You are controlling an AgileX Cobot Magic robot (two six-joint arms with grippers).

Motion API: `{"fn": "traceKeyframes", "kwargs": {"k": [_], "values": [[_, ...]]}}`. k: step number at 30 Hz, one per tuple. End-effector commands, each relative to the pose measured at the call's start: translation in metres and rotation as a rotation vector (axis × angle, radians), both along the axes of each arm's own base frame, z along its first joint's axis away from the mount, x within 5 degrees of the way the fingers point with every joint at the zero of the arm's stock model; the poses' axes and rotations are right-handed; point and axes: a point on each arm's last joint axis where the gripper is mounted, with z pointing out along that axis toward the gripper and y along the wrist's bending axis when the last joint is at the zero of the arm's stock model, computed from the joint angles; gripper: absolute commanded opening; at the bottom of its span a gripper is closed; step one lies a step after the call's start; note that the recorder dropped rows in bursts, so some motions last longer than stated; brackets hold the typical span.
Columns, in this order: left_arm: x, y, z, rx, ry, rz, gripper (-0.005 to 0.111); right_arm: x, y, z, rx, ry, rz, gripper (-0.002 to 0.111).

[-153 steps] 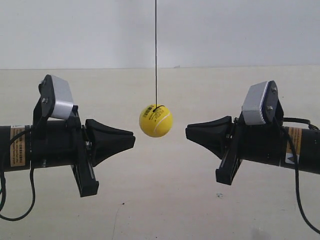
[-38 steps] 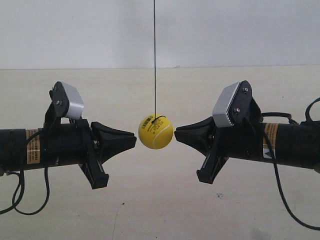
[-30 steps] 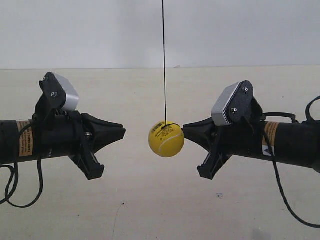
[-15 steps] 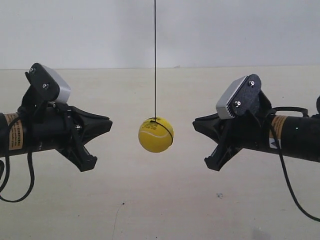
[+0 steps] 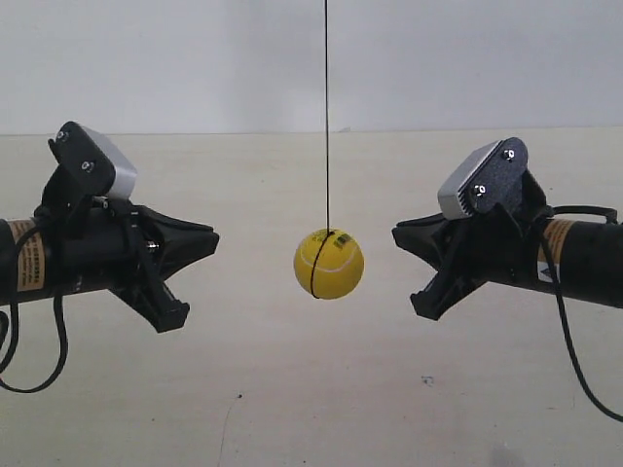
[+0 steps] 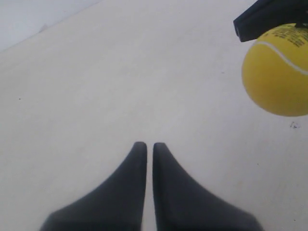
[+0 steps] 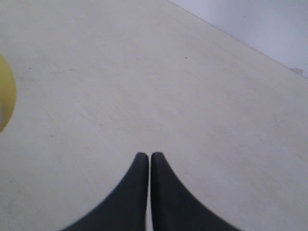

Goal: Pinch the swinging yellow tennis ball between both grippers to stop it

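Now the yellow tennis ball (image 5: 329, 264) hangs right of where it was half a second ago, and the hand at the exterior view's right (image 5: 399, 236) has drawn back toward the right edge. The hand at the exterior view's left (image 5: 209, 241) has kept its place.

The ball is bright yellow with a white curved seam. The black string (image 5: 327, 117) loops down its front, with a small dark print beside it. It hangs above the pale bench (image 5: 292, 389) in the middle of the frame, between the two hands. It touches neither and is nearer the right-side one.

In the wrist views the left hand (image 6: 145, 144) and the right hand (image 7: 146, 155) each have their jaws pressed together, gripping nothing.
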Motion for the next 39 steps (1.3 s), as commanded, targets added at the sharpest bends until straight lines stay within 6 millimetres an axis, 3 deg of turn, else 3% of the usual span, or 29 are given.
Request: {"fn": "traceKeyframes", "kwargs": {"k": [1,4,7,10,13,14,18,25,29,34,39], "values": [[-0.005,-0.002,0.016,-0.062,-0.064,-0.02,0.005,0.004,-0.003,0.01,0.032,-0.055,-0.046,0.0],[-0.012,0.006,0.053,-0.085,-0.186,0.042,0.005,0.007,-0.006,0.043,0.106,-0.16,-0.11,0.0],[-0.019,0.022,0.104,-0.049,-0.301,0.192,0.005,0.007,-0.009,0.093,0.173,-0.242,-0.157,0.0],[-0.03,0.037,0.134,-0.041,-0.342,0.314,0.005,0.001,-0.014,0.123,0.184,-0.289,-0.2,0.0],[-0.048,0.051,0.16,-0.045,-0.391,0.401,0.005,-0.011,-0.023,0.151,0.175,-0.333,-0.251,0.0],[-0.06,0.057,0.173,-0.075,-0.423,0.428,0.005,-0.024,-0.029,0.167,0.174,-0.368,-0.28,0.0],[-0.097,0.072,0.197,-0.206,-0.481,0.492,0.005,-0.051,-0.038,0.191,0.179,-0.401,-0.333,0.0],[-0.17,0.101,0.212,-0.397,-0.597,0.571,0.005,-0.114,-0.046,0.229,0.22,-0.504,-0.328,0.0],[-0.202,0.111,0.206,-0.51,-0.641,0.57,0.005,-0.152,-0.052,0.244,0.262,-0.554,-0.288,0.0],[-0.232,0.12,0.191,-0.605,-0.7,0.554,0.005,-0.187,-0.071,0.248,0.288,-0.559,-0.292,0.0],[-0.245,0.124,0.178,-0.663,-0.713,0.549,0.005,-0.207,-0.078,0.236,0.335,-0.574,-0.231,0.0]]}}
